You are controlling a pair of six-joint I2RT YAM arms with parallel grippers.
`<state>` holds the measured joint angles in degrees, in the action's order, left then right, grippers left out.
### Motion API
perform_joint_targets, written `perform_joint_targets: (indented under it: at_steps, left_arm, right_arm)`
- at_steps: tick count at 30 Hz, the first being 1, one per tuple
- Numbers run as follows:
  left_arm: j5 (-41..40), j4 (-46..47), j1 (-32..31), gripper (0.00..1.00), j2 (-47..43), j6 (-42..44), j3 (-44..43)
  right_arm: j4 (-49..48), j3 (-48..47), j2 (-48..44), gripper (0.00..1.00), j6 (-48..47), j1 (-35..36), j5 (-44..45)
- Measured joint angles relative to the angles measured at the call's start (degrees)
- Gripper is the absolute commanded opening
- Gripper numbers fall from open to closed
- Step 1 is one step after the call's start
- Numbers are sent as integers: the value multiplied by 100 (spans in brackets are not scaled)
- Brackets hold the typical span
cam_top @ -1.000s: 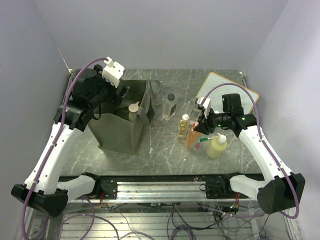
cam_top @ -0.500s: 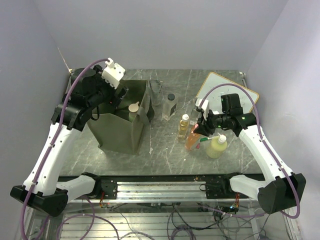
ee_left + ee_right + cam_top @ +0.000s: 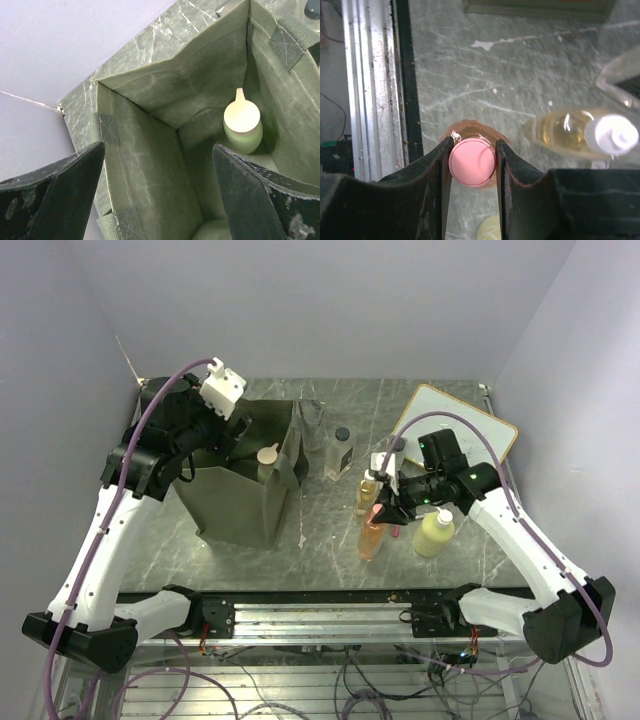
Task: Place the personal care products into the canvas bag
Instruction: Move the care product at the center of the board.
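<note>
Two black fingers of the right gripper are clamped on the pink cap of the orange translucent bottle, which hangs upright over the grey marbled table, toward its near edge. Just beside it stand an amber bottle with a white cap and a pale yellow-green bottle; a clear bottle with a dark cap stands farther back. The left gripper hovers over the mouth of the boxy olive-green canvas bag with its jaws spread wide, holding nothing. Inside the bag, a pale green bottle with a cream cap stands against one wall.
</note>
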<state>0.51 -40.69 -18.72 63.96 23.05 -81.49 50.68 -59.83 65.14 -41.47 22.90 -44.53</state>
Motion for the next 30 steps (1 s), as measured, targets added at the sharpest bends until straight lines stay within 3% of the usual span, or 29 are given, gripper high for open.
perform_joint_targets:
  at_steps: [14, 22, 26, 30]
  left_arm:
    - [284, -260, 52, 99, 142, 133, -205]
    - [654, -291, 55, 99, 114, 83, -409]
    - [992, -339, 57, 99, 111, 68, -422]
    - [1290, -385, 57, 99, 109, 63, -424]
  right_arm:
    - [-748, -660, 1034, 0, 219, 1799, 66]
    - [-955, -776, 1355, 0, 177, 2087, 201]
    - [-970, -776, 1355, 22, 131, 2122, 260]
    - [-981, -776, 1355, 38, 103, 2146, 289]
